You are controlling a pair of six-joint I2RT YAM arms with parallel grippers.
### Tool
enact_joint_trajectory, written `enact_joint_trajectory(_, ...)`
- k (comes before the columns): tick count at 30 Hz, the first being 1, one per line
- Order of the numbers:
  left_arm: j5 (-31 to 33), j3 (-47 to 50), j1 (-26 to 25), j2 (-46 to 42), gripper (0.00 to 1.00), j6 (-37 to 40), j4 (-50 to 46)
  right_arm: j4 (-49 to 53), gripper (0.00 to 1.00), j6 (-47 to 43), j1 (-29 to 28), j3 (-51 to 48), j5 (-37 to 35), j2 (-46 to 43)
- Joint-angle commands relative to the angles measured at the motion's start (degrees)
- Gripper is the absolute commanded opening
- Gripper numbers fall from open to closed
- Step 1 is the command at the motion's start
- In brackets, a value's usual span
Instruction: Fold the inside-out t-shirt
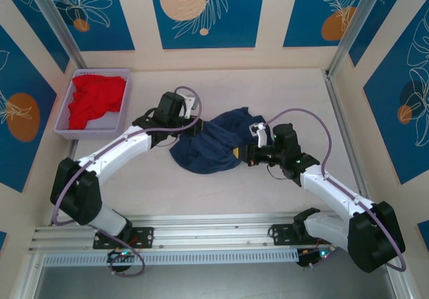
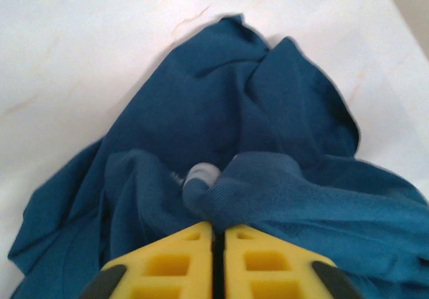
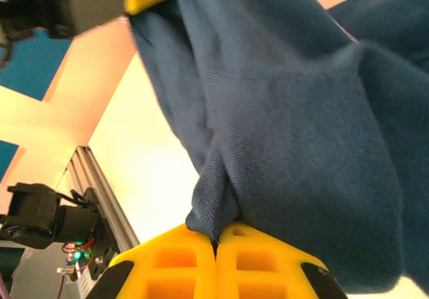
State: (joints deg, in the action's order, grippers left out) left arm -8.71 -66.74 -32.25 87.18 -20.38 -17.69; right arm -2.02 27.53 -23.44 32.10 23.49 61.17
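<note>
Your left gripper (image 2: 218, 235) and right gripper (image 3: 216, 242) both pinch the shirt (image 1: 211, 148), bunched in the middle of the table (image 1: 268, 192), at its 10 and 4 o'clock. Looks like the untangling step; next, spread it flat.

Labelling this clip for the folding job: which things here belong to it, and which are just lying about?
In the job: navy t-shirt, left gripper and right gripper, both pinching it.
Lying about: red garment, lavender basket holding it.
</note>
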Motion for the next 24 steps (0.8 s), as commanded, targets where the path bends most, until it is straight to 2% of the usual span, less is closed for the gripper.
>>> enact_joint_trajectory(1, 4.7, 0.5, -0.2, 0.4, 0.29, 2.4, -2.5, -3.9, 0.0, -0.8, 0.7, 0.2, 4.4, 0.9)
enact_joint_trajectory(4, 8.7, 2.4, -2.1, -2.5, 0.45, 3.1, -2.8, -5.2, 0.0, 0.0, 0.7, 0.3, 4.5, 2.1)
enact_joint_trajectory(8, 10.5, 5.4, -6.7, -7.3, 0.56, 2.3, -3.1, -5.7, 0.0, 0.2, 0.7, 0.5, 4.3, 2.8)
enact_joint_trajectory(15, -1.8, 8.7, -11.0, -7.9, 0.63, -6.4, 2.1, -5.5, 0.0, 0.0, 0.8, 0.6, 3.5, 2.7)
enact_joint_trajectory(21, -4.9, 7.3, -11.1, -1.0, 0.67, -10.0, 7.5, -6.1, 0.0, 0.4, 0.8, 0.4, 3.5, 2.5)
enact_joint_trajectory(24, -6.6, 6.9, -11.0, 2.1, 0.61, -12.3, 12.2, -6.5, 0.0, 0.8, 0.7, -0.3, 3.4, 2.0)
